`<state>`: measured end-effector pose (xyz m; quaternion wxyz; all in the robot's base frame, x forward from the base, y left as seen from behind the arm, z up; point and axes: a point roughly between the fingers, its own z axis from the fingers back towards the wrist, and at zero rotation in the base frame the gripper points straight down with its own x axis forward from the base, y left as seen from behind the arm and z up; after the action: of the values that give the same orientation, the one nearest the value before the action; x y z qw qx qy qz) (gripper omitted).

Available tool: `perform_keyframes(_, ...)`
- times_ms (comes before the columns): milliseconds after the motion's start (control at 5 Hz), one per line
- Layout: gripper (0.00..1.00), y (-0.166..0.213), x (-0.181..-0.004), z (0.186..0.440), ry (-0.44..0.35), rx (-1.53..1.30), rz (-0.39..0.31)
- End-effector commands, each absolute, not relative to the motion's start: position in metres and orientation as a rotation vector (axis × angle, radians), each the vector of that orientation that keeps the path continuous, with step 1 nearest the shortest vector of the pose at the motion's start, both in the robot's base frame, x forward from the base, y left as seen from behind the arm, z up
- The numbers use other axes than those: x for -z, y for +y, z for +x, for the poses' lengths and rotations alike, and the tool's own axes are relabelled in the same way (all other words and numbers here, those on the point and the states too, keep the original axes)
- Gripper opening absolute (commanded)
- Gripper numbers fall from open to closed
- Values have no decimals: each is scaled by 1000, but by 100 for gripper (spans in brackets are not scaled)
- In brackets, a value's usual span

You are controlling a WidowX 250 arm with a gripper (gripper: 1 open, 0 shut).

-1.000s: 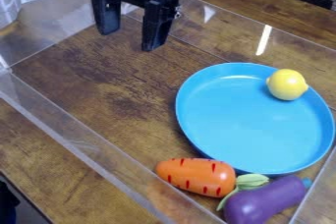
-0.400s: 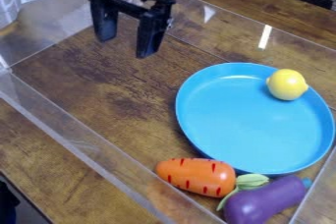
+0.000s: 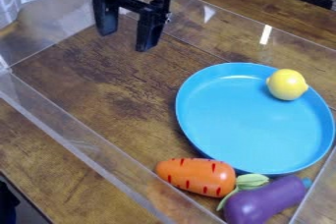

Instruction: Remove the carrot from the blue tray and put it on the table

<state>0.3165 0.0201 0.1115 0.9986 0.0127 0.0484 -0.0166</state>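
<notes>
The orange carrot (image 3: 198, 176) lies on the brown table (image 3: 112, 90) just off the blue tray's near-left rim, its green end beside the purple eggplant. The round blue tray (image 3: 250, 120) sits at the right and holds only a yellow lemon (image 3: 288, 84) near its far edge. My black gripper (image 3: 128, 29) hangs at the far left, pointing down, its two fingers spread open with nothing between them, well away from the tray and the carrot.
A purple eggplant (image 3: 266, 200) rests at the near right corner, touching the carrot's leafy end. Clear acrylic walls (image 3: 79, 144) border the tabletop on the left and back.
The gripper has shifted slightly higher in the view, still open. The carrot, lemon, eggplant and tray have not moved.
</notes>
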Motion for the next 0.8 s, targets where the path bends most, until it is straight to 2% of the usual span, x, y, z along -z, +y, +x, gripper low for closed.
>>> perform_keyframes(0,100,31,-124,328,46,18,33)
perform_keyframes(600,100,36,-119,330,66,2,8)
